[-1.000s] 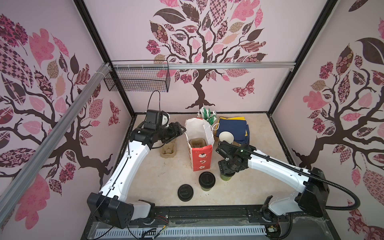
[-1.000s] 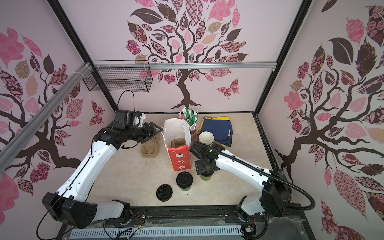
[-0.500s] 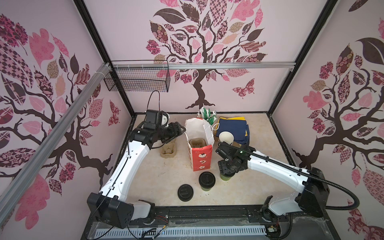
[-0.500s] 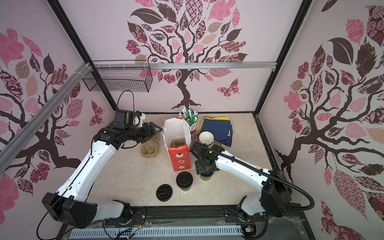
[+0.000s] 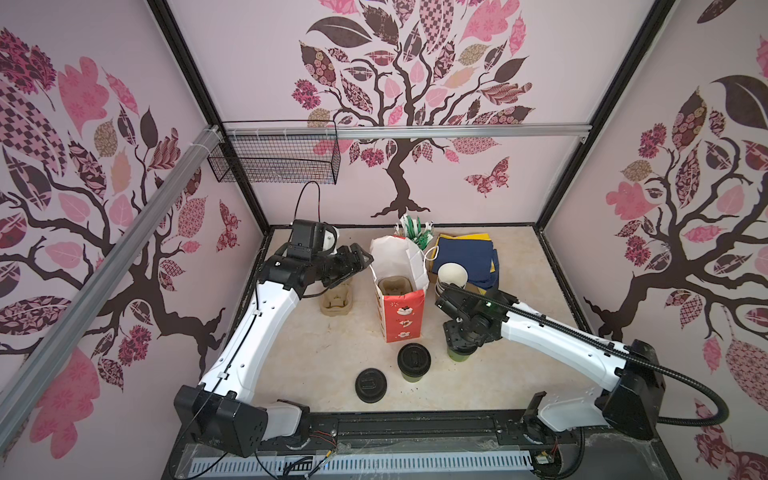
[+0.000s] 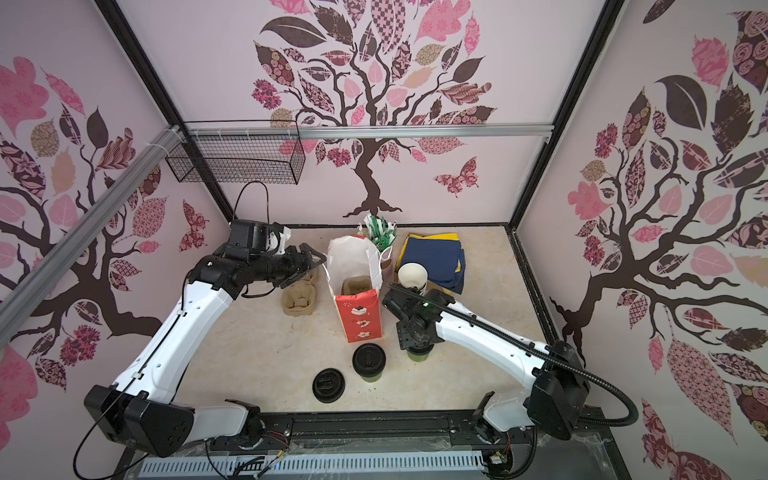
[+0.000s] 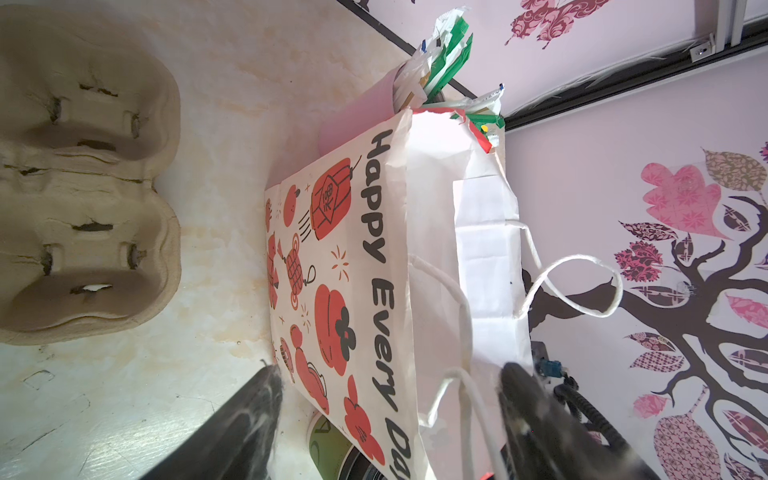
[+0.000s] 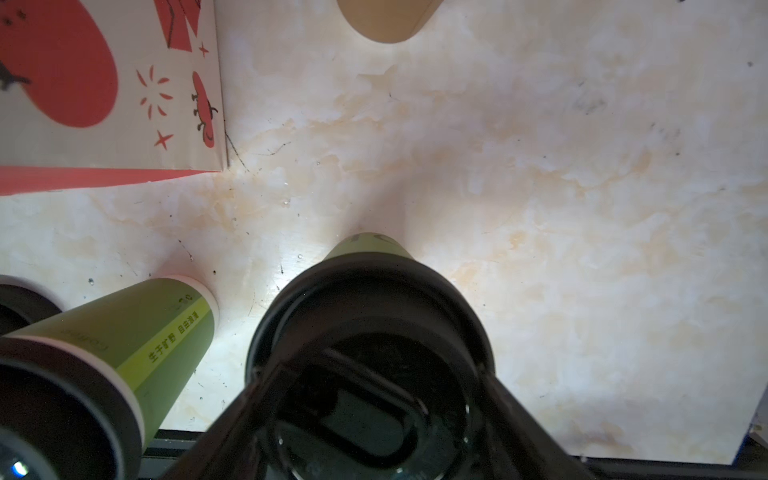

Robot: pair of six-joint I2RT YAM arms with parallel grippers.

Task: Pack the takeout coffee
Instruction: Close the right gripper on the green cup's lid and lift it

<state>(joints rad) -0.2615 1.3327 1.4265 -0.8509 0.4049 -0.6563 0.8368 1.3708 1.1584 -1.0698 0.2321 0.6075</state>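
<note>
Two green paper cups with black lids stand on the table in front of the red-and-white bag [image 5: 401, 316]. My right gripper [image 5: 460, 347] hangs straight over the right-hand cup [image 8: 365, 249]. It is open, with one finger on each side of the black lid [image 8: 374, 299], close to its rim. The other lidded cup [image 5: 413, 362] stands free to its left, and shows as a green cup [image 8: 137, 332] in the right wrist view. My left gripper [image 5: 360, 266] is open at the bag's upper left rim. The bag's printed wall [image 7: 374, 257] lies between its fingers.
A loose black lid [image 5: 370, 385] lies near the front edge. A beige pulp carrier [image 5: 337, 299] sits left of the bag, and another carrier [image 5: 394, 286] rests inside it. Stacked white cups [image 5: 452, 274], navy napkins [image 5: 467, 253] and a pink cup of sachets [image 5: 415, 228] crowd the back.
My right gripper has shifted slightly to the right, and so has its cup. The left arm stays at the bag's rim, and nothing else has shifted.
</note>
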